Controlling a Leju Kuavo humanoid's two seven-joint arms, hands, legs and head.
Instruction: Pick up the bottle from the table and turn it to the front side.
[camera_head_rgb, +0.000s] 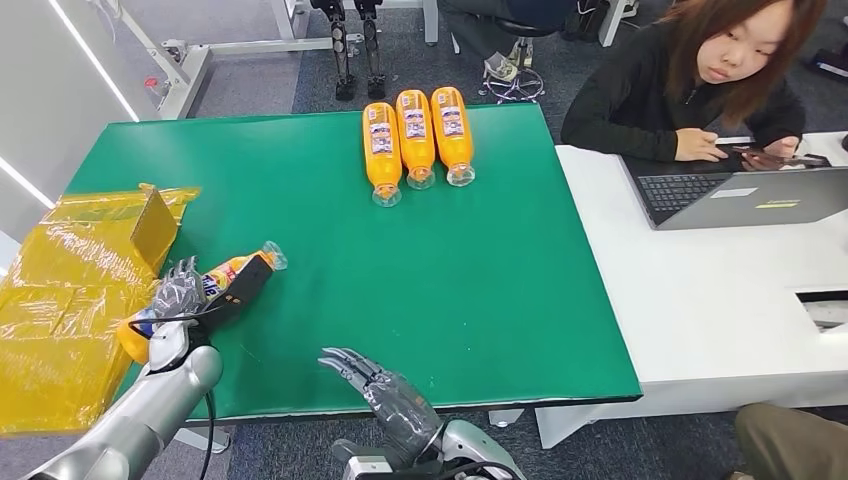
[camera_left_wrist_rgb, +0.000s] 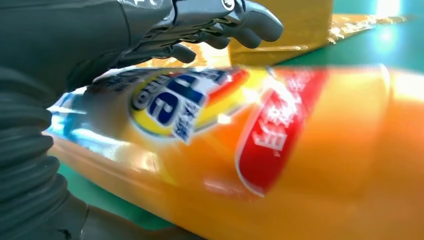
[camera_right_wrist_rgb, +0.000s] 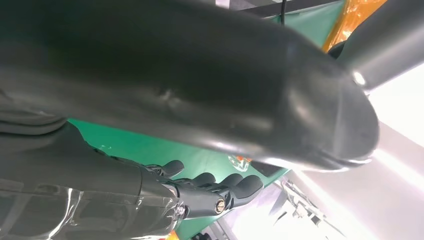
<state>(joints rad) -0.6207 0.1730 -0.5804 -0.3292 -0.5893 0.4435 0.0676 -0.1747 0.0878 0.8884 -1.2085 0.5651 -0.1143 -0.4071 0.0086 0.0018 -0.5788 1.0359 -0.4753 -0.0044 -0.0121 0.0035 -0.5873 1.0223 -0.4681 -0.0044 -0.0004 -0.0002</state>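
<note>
An orange detergent bottle (camera_head_rgb: 225, 277) with a blue, yellow and red label lies in my left hand (camera_head_rgb: 178, 300) near the table's front left corner, its clear cap pointing toward the middle. The left wrist view shows the same bottle (camera_left_wrist_rgb: 280, 165) close up, the label facing the camera and my fingers (camera_left_wrist_rgb: 220, 22) curled over its far side. My right hand (camera_head_rgb: 385, 388) hovers at the front edge of the green table (camera_head_rgb: 400, 270), fingers stretched out and holding nothing. In the right wrist view those fingers (camera_right_wrist_rgb: 220, 187) lie straight above the green surface.
Three more orange bottles (camera_head_rgb: 416, 138) lie side by side at the table's far middle. A yellow plastic-wrapped box (camera_head_rgb: 90, 270) sits at the left edge beside my left hand. A person works at a laptop (camera_head_rgb: 740, 195) on the white table to the right.
</note>
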